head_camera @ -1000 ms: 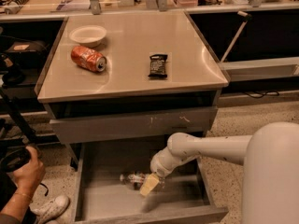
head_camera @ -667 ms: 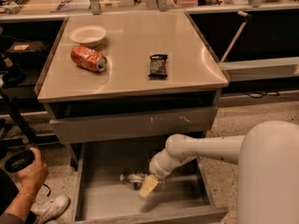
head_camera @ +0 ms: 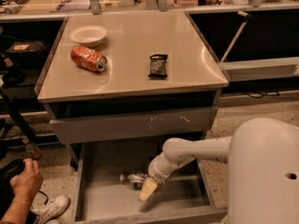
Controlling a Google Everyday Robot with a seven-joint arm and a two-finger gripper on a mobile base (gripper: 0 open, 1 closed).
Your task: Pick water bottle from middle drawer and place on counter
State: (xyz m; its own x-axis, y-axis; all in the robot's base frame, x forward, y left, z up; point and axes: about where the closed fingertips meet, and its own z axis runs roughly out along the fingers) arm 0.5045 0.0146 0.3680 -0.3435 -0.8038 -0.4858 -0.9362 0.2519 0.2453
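Observation:
The water bottle (head_camera: 132, 178) lies on its side on the floor of the open middle drawer (head_camera: 107, 200), its cap end pointing left. My gripper (head_camera: 147, 188) reaches down into the drawer from the right, its pale fingers right at the bottle's right end and covering part of it. Above the cabinet, the counter (head_camera: 131, 45) carries other items.
On the counter lie a dented red soda can (head_camera: 88, 59), a white bowl (head_camera: 87, 34) and a dark snack bar (head_camera: 158, 65). A closed drawer front (head_camera: 133, 124) with scratch marks overhangs the open drawer. A person's hand (head_camera: 24, 181) and shoe (head_camera: 51, 206) are at lower left.
My arm and gripper have hardly moved. The bottle stays in the same spot on the drawer floor.

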